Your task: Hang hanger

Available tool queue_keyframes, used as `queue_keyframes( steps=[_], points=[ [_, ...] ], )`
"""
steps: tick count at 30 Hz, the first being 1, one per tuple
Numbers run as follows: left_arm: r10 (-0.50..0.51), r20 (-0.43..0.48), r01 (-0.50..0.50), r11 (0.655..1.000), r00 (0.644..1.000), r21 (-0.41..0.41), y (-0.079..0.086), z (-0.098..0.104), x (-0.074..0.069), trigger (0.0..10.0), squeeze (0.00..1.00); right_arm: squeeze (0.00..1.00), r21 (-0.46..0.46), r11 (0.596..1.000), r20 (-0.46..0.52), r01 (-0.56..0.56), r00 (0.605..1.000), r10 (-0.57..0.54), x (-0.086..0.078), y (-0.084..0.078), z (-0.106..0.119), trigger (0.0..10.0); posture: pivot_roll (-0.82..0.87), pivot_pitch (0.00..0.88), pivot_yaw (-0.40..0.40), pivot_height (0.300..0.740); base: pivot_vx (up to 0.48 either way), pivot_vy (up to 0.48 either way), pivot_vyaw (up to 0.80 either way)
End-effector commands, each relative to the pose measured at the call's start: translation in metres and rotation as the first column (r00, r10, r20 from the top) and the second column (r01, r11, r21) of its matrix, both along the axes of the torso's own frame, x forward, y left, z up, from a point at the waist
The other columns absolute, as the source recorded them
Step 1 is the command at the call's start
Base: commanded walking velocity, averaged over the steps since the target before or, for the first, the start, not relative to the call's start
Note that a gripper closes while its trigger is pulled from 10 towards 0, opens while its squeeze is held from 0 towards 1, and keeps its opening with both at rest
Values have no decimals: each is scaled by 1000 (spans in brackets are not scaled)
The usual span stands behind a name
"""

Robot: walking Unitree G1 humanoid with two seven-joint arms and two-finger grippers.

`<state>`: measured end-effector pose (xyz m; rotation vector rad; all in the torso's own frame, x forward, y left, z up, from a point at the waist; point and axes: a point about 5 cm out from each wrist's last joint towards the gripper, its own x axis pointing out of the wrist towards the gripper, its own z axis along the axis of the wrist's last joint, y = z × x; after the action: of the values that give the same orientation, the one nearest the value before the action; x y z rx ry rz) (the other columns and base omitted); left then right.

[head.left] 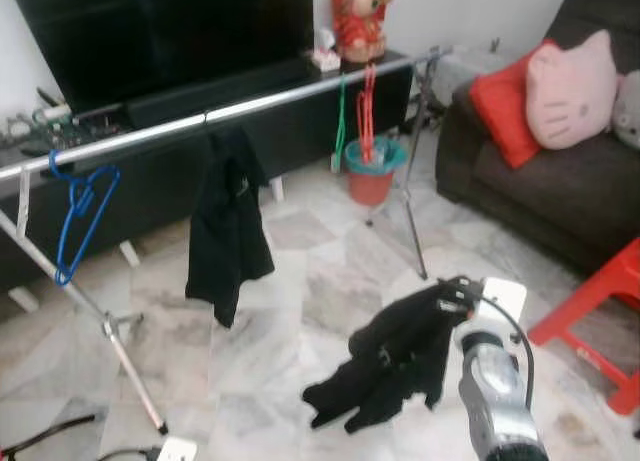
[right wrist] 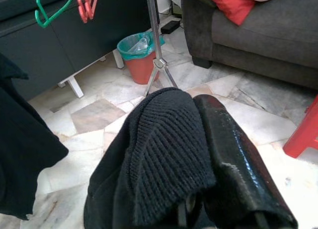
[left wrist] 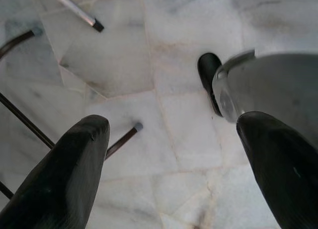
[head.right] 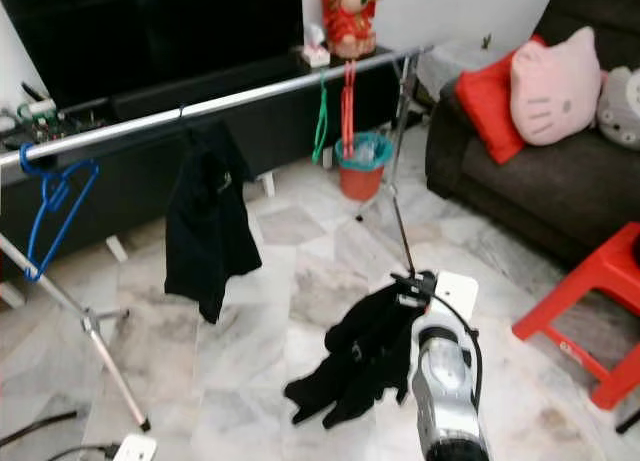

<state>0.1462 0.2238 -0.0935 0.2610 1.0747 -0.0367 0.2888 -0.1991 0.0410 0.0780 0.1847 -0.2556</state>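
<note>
One dark garment (head.left: 395, 356) hangs pinched in our right end effector (head.left: 455, 293), in front of and below the rail (head.left: 250, 104). Our left end effector (left wrist: 174, 164) hangs spread over the floor. Next, we judge, lift it to the rail, between the hung garment (head.left: 228, 221) and the red hangers (head.left: 367, 111).

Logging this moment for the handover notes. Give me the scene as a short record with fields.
right gripper: raised over the floor, shut on the black knit garment, which dangles from it
left gripper: open, pointing down at the marble floor
clothes rail: metal, across the room in front of the TV cabinet
on rail: blue hanger at the robot's left, black garment in the middle, green hanger and red hangers further along
nearby: red bin, dark sofa, red stool
</note>
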Motion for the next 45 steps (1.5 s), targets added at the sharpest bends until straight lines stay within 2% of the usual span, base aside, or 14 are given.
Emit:
queue_keyframes(
  steps=[1, 9, 29, 33, 36, 40, 41, 42, 43, 45],
  points=[
    [-11, -17, 11, 1000, 1000, 12, 0, -1, -3, 10000, 0, 0, -19, 1000, 25, 13, 1000, -13, 3, -6, 6, 10000, -16, 0, 17, 740, 0, -345, 0],
    [-7, -14, 8, 1000, 1000, 10, -1, -1, -2, 10000, 0, 0, -27, 1000, 42, 4, 999, -3, 6, -6, 10, 10000, -18, 0, 13, 740, 0, -366, 474],
    [-3, -11, 3, 1000, 1000, 10, -1, -1, -1, 10000, 0, 0, -12, 1000, 57, 19, 998, -18, 8, -7, 13, 10000, -21, 0, 18, 740, 0, -382, 0],
    [19, 11, -19, 1000, 1000, -9, -1, 0, 0, 10000, 0, 0, -16, 1000, 64, 14, 998, -12, 9, -7, 14, 10000, -21, 0, 17, 740, 0, 0, 0],
    [12, 59, -11, 1000, 998, -13, -2, 2, 3, 10000, 0, 0, -25, 1000, 68, 13, 998, -11, 8, -9, 15, 10000, -24, 0, 16, 740, 0, 0, 0],
    [58, 149, -54, 998, 987, -32, -3, 6, 8, 10000, 0, 0, -32, 999, 69, 11, 998, -9, 6, -11, 15, 10000, -15, 0, 9, 740, 0, 0, 0],
    [35, 312, -24, 999, 949, -40, -6, 25, 46, 10000, 0, 0, -33, 999, 66, 9, 998, -6, 5, -11, 14, 10000, -15, 0, 7, 740, 0, 0, 0],
    [9, 501, 18, 999, 865, -49, -5, 59, 93, 10000, 0, 0, -34, 999, 62, 6, 998, -4, 4, -11, 13, 10000, -12, 0, 6, 740, 0, 0, 0],
    [9, 580, 38, 997, 815, -68, -5, 76, 111, 10000, 0, 0, -34, 999, 61, 4, 998, -2, 4, -11, 13, 10000, -7, 0, 3, 740, 0, 0, 0],
    [6, 670, 69, 994, 742, -86, -7, 98, 130, 10000, 0, 0, -33, 999, 59, 1, 998, 1, 4, -10, 12, 10000, -3, 0, 1, 740, 0, 0, 0]
  ],
)
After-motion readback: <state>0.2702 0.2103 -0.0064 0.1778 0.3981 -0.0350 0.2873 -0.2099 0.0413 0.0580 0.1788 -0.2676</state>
